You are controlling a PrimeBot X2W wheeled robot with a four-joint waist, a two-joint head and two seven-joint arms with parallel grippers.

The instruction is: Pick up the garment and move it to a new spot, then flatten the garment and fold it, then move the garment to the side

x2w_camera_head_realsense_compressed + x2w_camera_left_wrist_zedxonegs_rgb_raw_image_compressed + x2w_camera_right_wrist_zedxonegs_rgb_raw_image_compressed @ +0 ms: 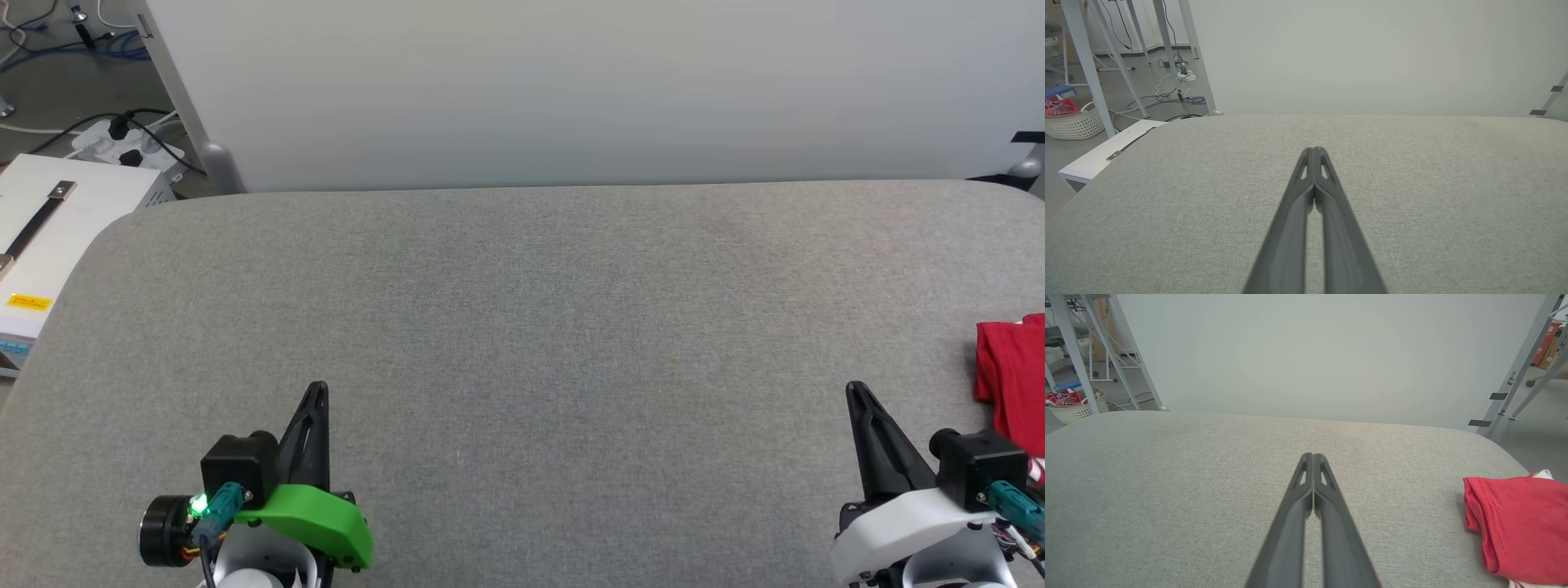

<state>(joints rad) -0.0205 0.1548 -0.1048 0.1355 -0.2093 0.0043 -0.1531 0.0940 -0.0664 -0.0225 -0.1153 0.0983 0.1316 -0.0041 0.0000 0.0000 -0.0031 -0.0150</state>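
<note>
The red garment (1015, 384) lies folded at the table's right edge, partly cut off by the frame. The right wrist view shows the garment (1519, 526) as folded red cloth with a bit of white at its far corner. My right gripper (855, 390) is shut and empty, resting to the left of the garment, apart from it; in its own view the right gripper (1312, 457) has its fingers pressed together. Over the near left of the table my left gripper (318, 389) is shut with nothing in it, and its fingers meet in the left wrist view (1313, 152).
The grey fabric table (522, 310) spans the view, with a pale panel (571, 82) behind it. A white box (49, 220) and cables stand off the left edge. A white basket (1073, 122) of red cloth sits on the floor, near metal frame legs (1515, 375).
</note>
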